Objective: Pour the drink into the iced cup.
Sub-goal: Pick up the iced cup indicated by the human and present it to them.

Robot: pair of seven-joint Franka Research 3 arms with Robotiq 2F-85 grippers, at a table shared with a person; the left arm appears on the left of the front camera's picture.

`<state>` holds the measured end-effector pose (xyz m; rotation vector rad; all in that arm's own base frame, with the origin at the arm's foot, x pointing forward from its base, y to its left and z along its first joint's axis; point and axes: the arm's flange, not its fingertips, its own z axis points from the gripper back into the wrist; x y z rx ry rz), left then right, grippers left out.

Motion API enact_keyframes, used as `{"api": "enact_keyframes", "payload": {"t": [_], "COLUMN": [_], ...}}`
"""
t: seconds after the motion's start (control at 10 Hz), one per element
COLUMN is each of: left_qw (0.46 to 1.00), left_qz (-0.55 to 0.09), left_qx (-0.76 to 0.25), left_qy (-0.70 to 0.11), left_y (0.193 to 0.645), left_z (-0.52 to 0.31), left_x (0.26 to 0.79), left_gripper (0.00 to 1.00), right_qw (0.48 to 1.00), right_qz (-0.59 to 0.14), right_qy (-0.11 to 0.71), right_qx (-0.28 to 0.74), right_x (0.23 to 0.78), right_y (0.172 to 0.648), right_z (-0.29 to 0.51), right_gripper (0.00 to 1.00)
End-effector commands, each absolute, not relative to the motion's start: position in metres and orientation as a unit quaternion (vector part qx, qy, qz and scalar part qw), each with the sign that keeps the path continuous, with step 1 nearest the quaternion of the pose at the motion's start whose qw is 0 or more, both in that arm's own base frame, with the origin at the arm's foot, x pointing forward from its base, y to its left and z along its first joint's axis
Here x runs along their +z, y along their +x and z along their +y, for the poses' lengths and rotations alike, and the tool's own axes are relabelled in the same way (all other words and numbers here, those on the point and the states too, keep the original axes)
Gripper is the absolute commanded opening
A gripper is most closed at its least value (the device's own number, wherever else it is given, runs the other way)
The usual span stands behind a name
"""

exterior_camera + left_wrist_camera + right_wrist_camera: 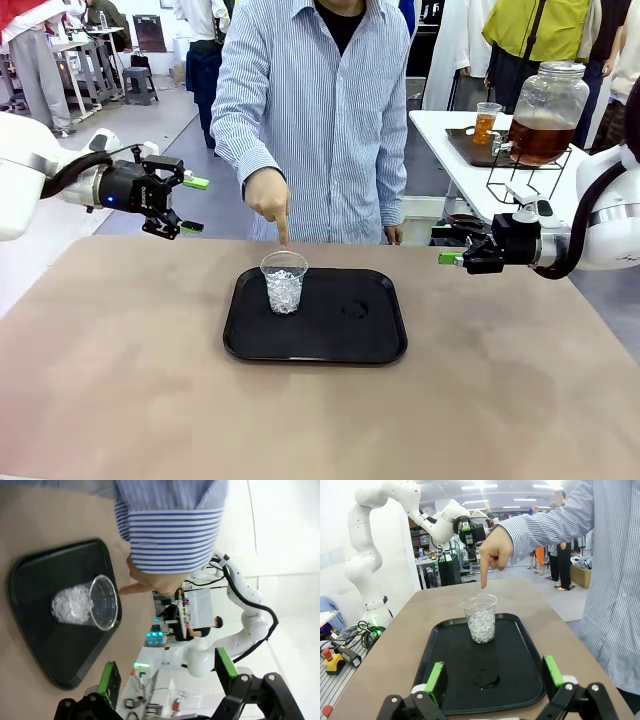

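Here we go, opening of the pour, and nothing is in my grip yet; my left end effector [194, 205] hangs above the desk [120, 380], off the left side of the tray [340, 338], jaws spread wide with nothing between them; my right end effector [444, 245] sits off the tray's right side, just as wide and just as empty. The iced cup [284, 281] stands upright on the tray's far left part, packed with clear ice, no amber in it; the person's hand [268, 197] hovers just above its rim, index finger pointing straight down at it, so I read that as the target being marked. A small wet patch [352, 308] lies on the tray right of the cup; worth keeping clear of. The drink [540, 140], amber and tea-coloured, sits in a big glass jar [548, 95] on a white table [445, 125] well beyond the tray's far right corner, with a small cup [486, 123] of amber liquid beside it; which one is meant for me I cannot tell. Next, I reckon, I need a filled container in one end effector, gripped firmly and kept upright; only then tilt it slowly over the iced cup, once that finger is out of the way.
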<state>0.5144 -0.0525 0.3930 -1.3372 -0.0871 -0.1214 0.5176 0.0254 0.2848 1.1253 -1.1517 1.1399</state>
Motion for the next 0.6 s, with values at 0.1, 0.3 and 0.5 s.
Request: {"api": "enact_keyframes", "payload": {"t": [0.1, 0.3, 0.5], "left_qw": [0.762, 0.746, 0.72], "left_qz": [-0.163, -0.191, -0.189], "left_qx": [-0.176, -0.274, -0.328], "left_qy": [-0.601, -0.576, -0.581], "left_y": [0.513, 0.505, 0.499], "left_z": [-0.054, -0.052, -0.049], "left_x": [0.392, 0.385, 0.382], "left_gripper": [1.0, 1.0, 1.0], "right_qw": [0.551, 0.551, 0.551], "right_qz": [-0.484, -0.484, -0.484], "right_qy": [0.478, 0.478, 0.478], "right_qx": [0.483, 0.483, 0.483], "right_x": [0.289, 0.289, 0.289], "right_y": [0.519, 0.519, 0.519], "right_z": [0.027, 0.027, 0.027], "right_gripper": [1.0, 1.0, 1.0]}}
